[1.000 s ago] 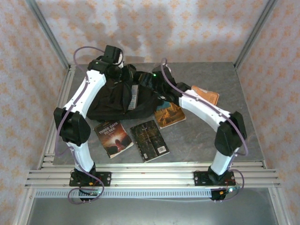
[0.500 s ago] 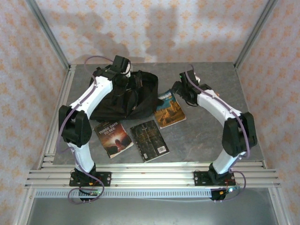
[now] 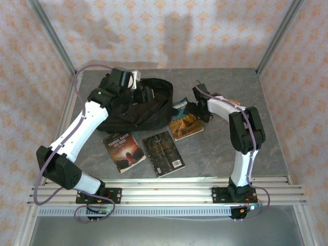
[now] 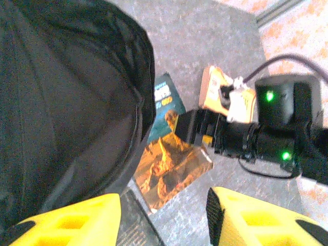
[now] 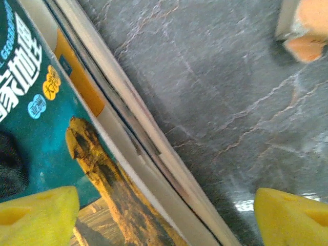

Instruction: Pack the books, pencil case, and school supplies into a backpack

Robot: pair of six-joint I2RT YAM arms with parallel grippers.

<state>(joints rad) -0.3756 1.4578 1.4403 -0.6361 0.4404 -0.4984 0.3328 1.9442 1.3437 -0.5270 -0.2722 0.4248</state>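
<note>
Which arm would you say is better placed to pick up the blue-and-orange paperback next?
Right. The right gripper, open, hangs low over the blue-and-orange paperback at its edge, while the left gripper is farther off, above the backpack.

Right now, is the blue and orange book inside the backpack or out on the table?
Out. The blue-and-orange book lies flat on the table, cover up, beside the backpack.
</note>
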